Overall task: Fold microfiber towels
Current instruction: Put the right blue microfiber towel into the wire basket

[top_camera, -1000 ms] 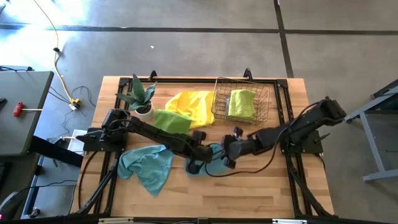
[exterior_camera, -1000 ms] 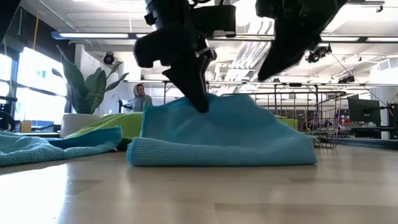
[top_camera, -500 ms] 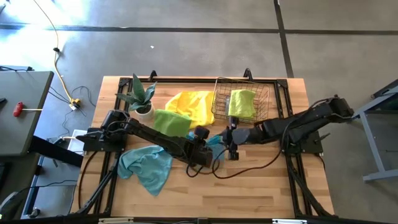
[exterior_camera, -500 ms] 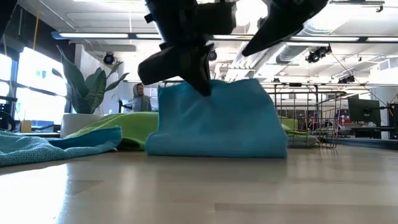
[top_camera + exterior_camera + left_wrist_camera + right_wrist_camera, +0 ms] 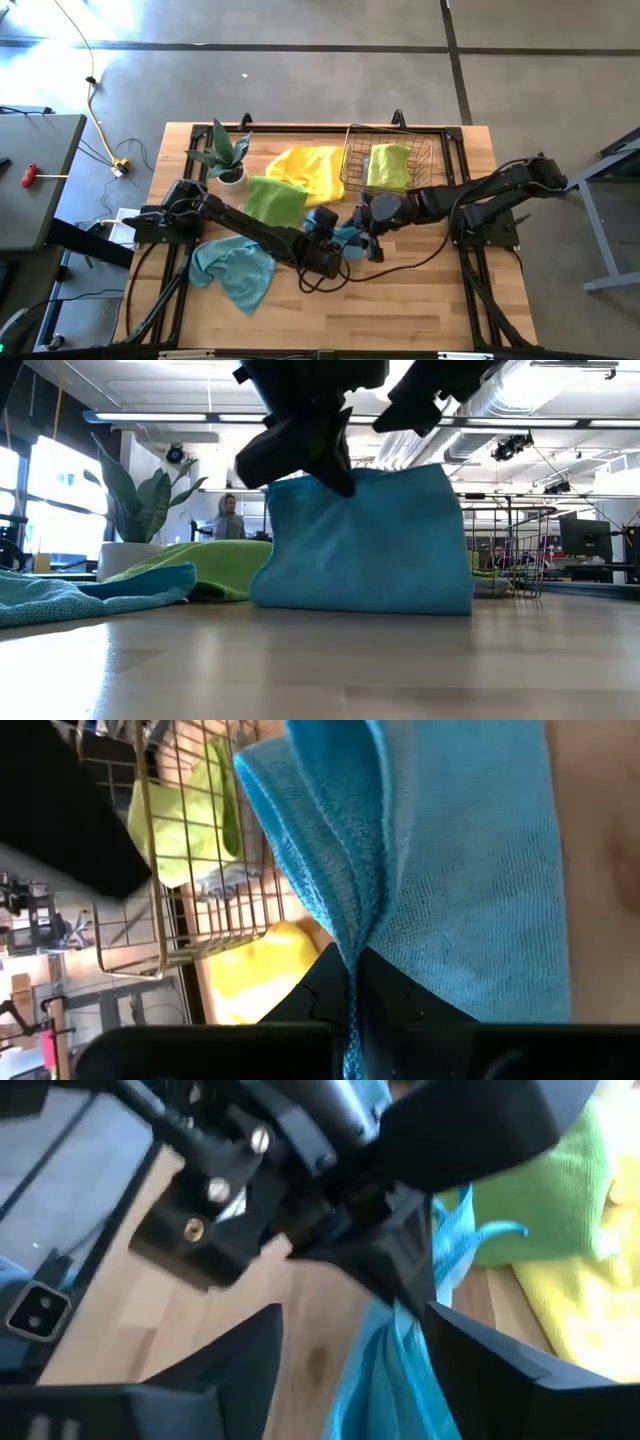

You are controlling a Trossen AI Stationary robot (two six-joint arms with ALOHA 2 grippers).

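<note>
**Blue towel held up at mid-table**

The left gripper [image 5: 352, 982] is clamped on the folded blue towel [image 5: 365, 540], its lower edge resting on the table [image 5: 420, 300] near the middle. The right gripper [image 5: 345, 1340] sits just beside it, fingers spread apart, touching nothing I can make out.

Overhead, table-level, two close wrist views

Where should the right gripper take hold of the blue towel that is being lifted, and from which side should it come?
Best guess: the top corner opposite the left gripper. The blue towel hangs from that pinch, its upper edge free on the far side. The open right gripper could come level from its own side and close across that edge.
</note>
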